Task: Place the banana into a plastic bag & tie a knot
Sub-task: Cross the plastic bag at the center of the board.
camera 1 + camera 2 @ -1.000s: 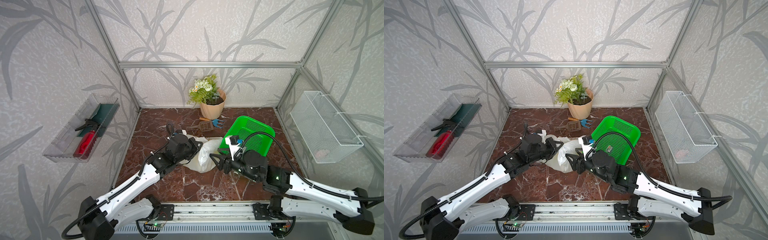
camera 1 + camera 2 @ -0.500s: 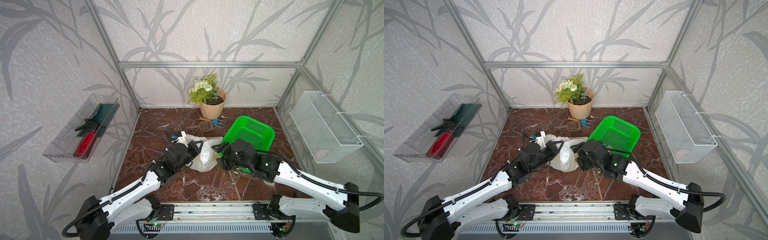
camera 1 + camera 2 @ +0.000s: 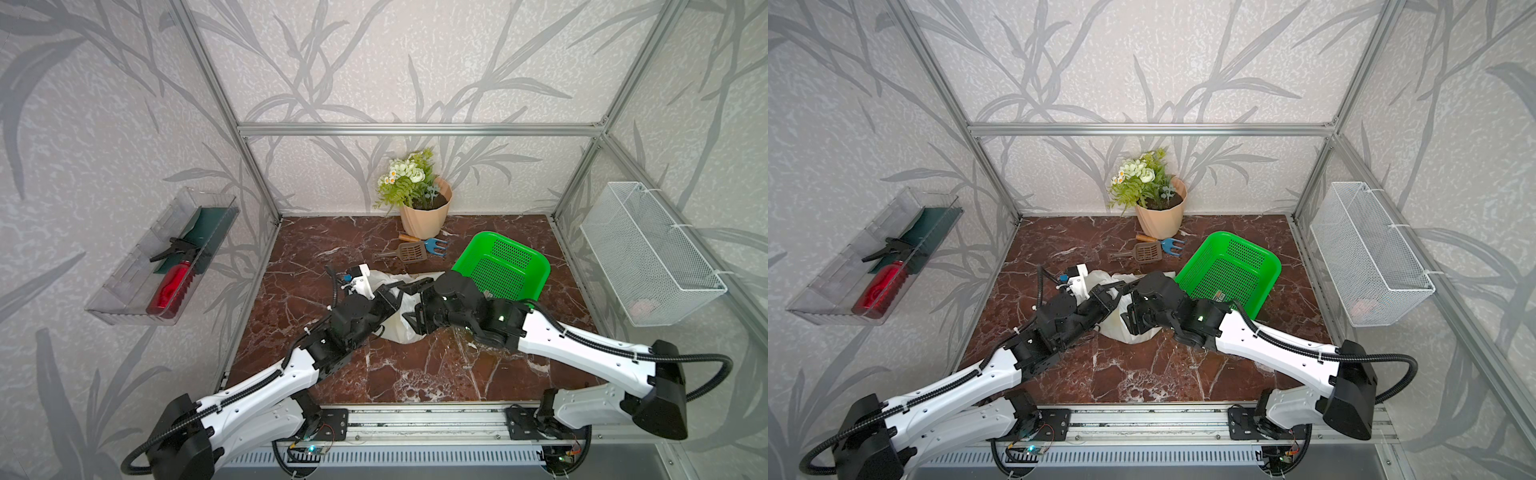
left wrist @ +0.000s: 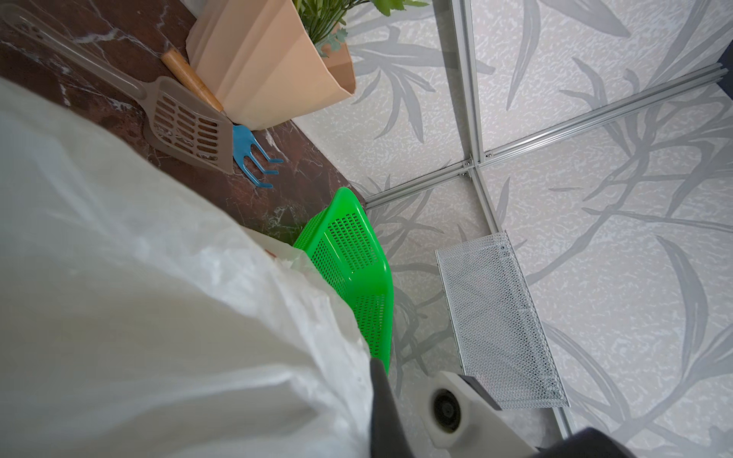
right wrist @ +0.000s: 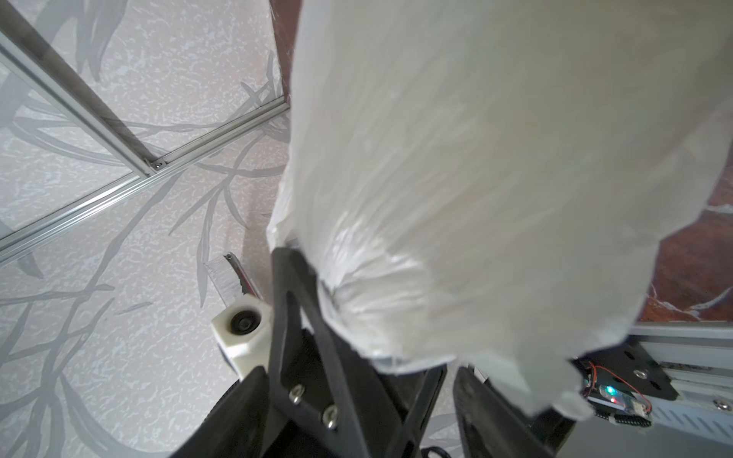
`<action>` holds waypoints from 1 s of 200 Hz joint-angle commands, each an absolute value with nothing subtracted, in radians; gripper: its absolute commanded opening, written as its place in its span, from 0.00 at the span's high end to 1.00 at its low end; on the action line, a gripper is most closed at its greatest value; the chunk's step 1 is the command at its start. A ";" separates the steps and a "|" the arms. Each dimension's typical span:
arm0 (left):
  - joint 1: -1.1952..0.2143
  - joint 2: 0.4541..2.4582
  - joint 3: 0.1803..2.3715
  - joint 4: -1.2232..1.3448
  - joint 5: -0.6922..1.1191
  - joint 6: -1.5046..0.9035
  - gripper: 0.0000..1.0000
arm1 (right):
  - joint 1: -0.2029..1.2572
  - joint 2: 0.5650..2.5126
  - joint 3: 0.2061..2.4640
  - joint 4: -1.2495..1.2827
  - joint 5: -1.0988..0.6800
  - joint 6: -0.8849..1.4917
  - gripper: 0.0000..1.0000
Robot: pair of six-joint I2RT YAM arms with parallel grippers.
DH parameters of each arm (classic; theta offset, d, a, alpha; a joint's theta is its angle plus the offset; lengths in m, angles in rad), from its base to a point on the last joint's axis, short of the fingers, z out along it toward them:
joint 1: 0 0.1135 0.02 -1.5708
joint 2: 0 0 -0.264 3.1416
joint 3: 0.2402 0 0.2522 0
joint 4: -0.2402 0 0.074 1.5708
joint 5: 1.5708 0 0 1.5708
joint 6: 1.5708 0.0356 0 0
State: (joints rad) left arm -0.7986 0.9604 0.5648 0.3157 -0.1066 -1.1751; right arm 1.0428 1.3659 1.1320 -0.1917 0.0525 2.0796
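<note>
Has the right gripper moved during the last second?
Yes. The right gripper shifted from before the basket to beside it, slightly nearer the pot.

Brown marble surface (image 3: 415, 374). Flower pot (image 3: 426, 216) at back edge, middle. Slotted scoop (image 3: 409, 251) and blue hand rake (image 3: 434, 246) just before pot. Green basket (image 3: 503, 266) tilted, right side. Plastic bag (image 3: 397, 326) at centre.

Green basket (image 3: 503, 266) sits near the flower pot (image 3: 426, 216), brown scoop (image 3: 411, 251) and blue rake (image 3: 436, 246).
</note>
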 commanded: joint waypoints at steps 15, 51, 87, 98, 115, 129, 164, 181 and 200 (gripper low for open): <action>-0.811 0.936 0.546 0.360 -0.141 -1.158 1.00 | 1.034 1.397 1.149 -0.099 0.088 2.451 0.30; -0.820 0.932 0.546 0.359 -0.142 -1.158 1.00 | 1.029 1.431 1.119 -0.021 0.095 2.472 0.38; -0.824 0.913 0.543 0.335 -0.140 -1.148 1.00 | 0.997 1.420 1.088 -0.021 0.098 2.475 0.44; -0.826 0.906 0.543 0.325 -0.143 -1.143 1.00 | 0.995 1.408 1.074 -0.025 0.105 2.481 0.45; -0.825 0.895 0.536 0.321 -0.149 -1.142 1.00 | 0.982 1.386 1.062 -0.049 0.106 2.471 0.45; -0.825 0.890 0.534 0.320 -0.145 -1.140 1.00 | 0.973 1.376 1.055 -0.061 0.100 2.457 0.44; -0.828 0.897 0.538 0.316 -0.138 -1.136 1.00 | 0.973 1.405 1.060 -0.013 0.069 2.465 0.43; -0.828 0.894 0.541 0.305 -0.144 -1.128 1.00 | 0.973 1.389 1.067 -0.034 0.073 2.465 0.43; -0.828 0.894 0.553 0.286 -0.150 -1.116 1.00 | 0.971 1.340 1.063 -0.099 0.079 2.449 0.40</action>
State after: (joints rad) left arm -0.8158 0.9222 0.5388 0.3054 -0.1486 -1.1488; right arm 1.0061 1.3960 1.0698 -0.0490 -0.0093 2.0827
